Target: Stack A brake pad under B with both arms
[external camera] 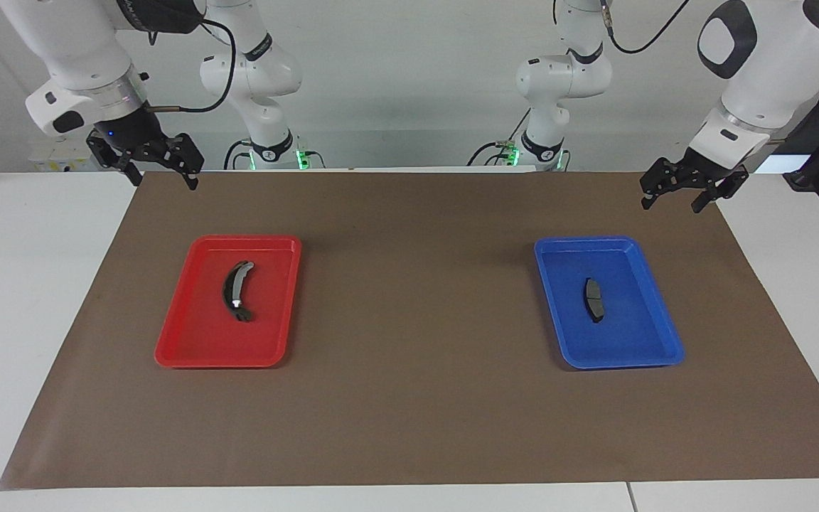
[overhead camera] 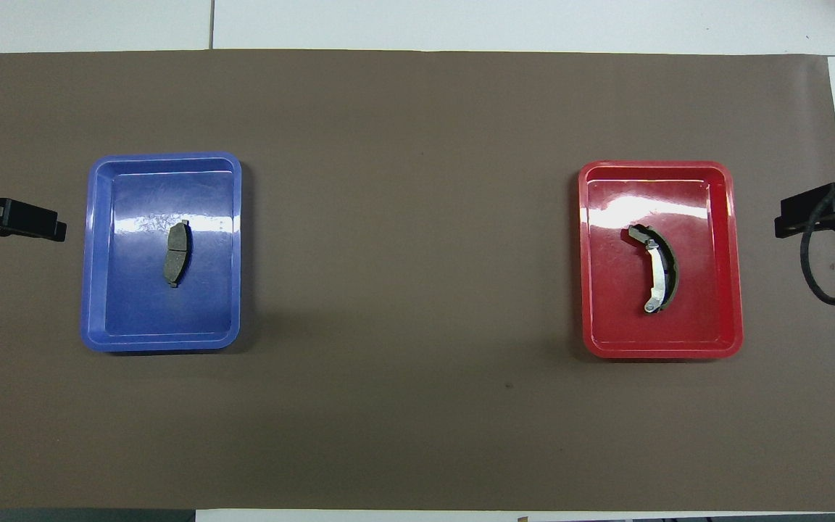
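The short dark-grey brake pad A lies flat in a blue tray toward the left arm's end of the table; it also shows in the overhead view. The longer crescent piece B, with its silvery band, lies in a red tray toward the right arm's end; it also shows in the overhead view. My left gripper hangs open and empty over the mat's end beside the blue tray. My right gripper hangs open and empty over the mat's other end, beside the red tray.
A brown mat covers most of the white table, and both trays stand on it, well apart. In the overhead view the blue tray and red tray sit at the mat's two ends, with bare mat between them.
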Available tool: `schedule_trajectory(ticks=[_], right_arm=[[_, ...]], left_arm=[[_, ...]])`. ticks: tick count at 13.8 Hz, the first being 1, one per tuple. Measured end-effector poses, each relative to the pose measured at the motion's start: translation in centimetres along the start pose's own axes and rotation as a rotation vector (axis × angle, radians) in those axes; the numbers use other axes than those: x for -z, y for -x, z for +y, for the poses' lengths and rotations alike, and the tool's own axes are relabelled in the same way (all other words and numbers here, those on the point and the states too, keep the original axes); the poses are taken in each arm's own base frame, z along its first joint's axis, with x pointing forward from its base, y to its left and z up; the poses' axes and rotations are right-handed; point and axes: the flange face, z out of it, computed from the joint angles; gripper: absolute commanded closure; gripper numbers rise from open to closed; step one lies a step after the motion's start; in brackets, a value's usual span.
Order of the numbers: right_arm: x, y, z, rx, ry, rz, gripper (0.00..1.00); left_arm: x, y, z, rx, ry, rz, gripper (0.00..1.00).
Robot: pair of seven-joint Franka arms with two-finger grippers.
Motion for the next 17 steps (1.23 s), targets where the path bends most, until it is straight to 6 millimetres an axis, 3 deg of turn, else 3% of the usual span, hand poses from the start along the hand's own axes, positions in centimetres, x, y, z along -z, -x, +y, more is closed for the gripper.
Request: schedule_trajectory(ticks=[3,6,12,15,17], right_arm=[[0.0,0.0,0.0,0.000,0.000,0.000,0.00],[0.0,0.0,0.0,0.000,0.000,0.000,0.00],[0.0,0.0,0.1,-0.001,0.000,0.000,0.00],[-0.1,0.0,0.0,0.000,0.000,-0.003,0.00],[-1.3,-0.3,-0.2,0.003,-0.003,0.015,0.00]], left_arm=[[-1.6,-0.2,1.6,-0.028,-0.003,0.021,0.02],[-5.3,-0.3,2.3,-0.035,-0.005,0.037,0.04],[-16.2,-1.4,3.6,-0.055,-0.011,0.056,0.08],[-22.8,-2.6,3.6,-0.055,-0.016,0.070,0.09],[-25.1,-2.9,3.5,-0.054,-0.019,0.077,0.11]])
